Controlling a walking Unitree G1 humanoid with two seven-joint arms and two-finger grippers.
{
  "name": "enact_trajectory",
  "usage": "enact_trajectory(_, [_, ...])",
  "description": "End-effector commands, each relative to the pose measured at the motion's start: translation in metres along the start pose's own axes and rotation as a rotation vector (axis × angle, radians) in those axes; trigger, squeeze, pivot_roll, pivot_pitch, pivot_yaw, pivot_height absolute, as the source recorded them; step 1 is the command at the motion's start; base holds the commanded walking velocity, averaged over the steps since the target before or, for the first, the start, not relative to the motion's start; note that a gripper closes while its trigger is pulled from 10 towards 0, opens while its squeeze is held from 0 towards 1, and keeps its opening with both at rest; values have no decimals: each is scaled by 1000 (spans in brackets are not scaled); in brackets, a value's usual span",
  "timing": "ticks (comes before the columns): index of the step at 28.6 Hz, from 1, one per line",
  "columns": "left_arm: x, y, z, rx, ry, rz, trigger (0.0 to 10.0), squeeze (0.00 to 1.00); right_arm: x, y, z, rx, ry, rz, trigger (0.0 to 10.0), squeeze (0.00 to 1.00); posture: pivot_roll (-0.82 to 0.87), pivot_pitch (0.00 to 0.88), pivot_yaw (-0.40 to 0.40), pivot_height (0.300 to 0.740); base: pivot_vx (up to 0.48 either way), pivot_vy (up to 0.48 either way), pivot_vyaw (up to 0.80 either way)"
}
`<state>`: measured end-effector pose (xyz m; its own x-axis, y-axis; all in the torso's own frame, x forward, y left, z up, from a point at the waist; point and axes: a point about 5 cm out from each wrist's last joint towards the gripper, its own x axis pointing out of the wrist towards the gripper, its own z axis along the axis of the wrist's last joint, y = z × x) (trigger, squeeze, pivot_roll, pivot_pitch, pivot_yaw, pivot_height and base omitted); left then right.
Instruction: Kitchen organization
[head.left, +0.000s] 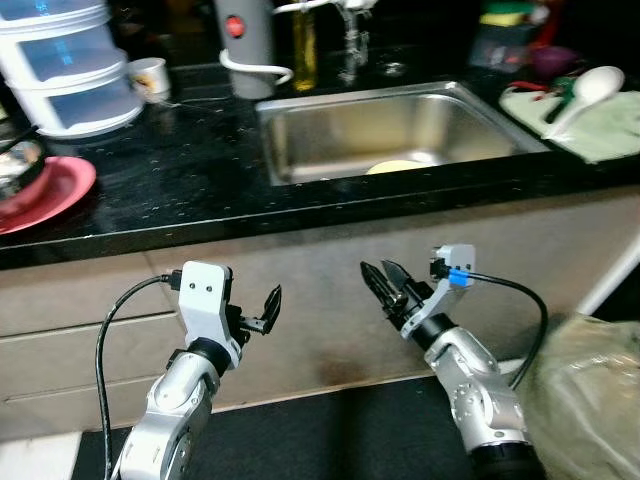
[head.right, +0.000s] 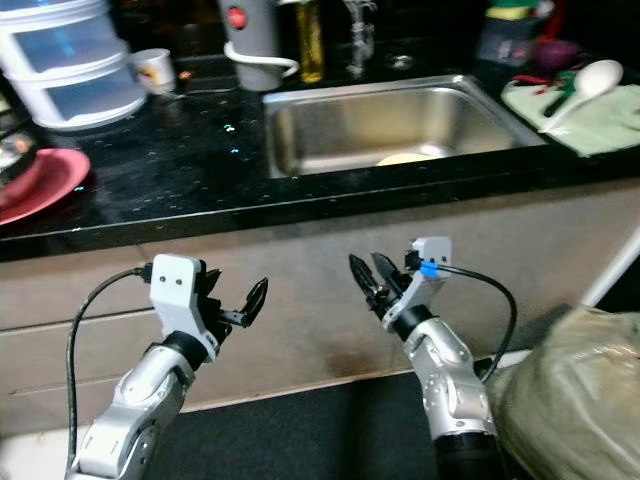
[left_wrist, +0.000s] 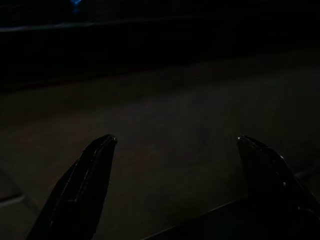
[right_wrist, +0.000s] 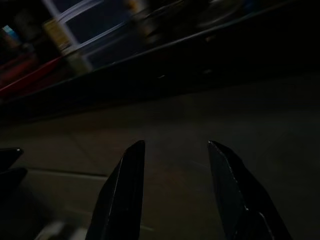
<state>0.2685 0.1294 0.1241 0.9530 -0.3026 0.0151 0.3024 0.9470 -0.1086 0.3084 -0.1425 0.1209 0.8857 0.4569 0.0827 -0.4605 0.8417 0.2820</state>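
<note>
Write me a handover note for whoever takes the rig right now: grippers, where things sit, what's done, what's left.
Left gripper: open, empty, held low in front of the cabinet face below the counter.
Right gripper: open, empty, at the same height, below the sink.
Things: red round plate at the counter's left end, white stacked plastic drawer unit behind it, small white cup beside that. Stainless steel sink holds a pale round item. White spoon lies on a light green cloth right of the sink.
Done: nothing in either gripper.
Left: apparently all the organizing; the first target is not evident.
</note>
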Motion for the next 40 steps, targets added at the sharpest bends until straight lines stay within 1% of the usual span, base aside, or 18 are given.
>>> enact_trajectory(1, [0,3,-6,9,37,3,10000,0,0,2,0,10,-9,17,10000,0,30,91,28,740,0,0,800])
enact_trajectory(8, [-1,3,-5,2,34,5,10000,0,-2,1,1,22,-11,35,10000,0,28,97,21,740,0,0,799])
enact_trajectory(16, [-5,1,-6,-2,38,0,10000,0,-4,8,0,41,-10,102,10000,0,38,93,10,740,0,0,799])
enact_trajectory(27, [-5,-3,-6,-14,39,-29,10000,0,-7,9,-1,43,-1,127,10000,0,32,87,9,740,0,0,794])
enact_trajectory(33, [-6,-4,-6,-20,37,-44,10000,0,-8,10,-3,45,13,134,10000,0,29,69,11,740,0,0,794])
enact_trajectory(40, [-6,-5,-6,-22,38,-51,10000,0,-8,7,-5,54,30,110,10000,0,27,70,9,740,0,0,0])
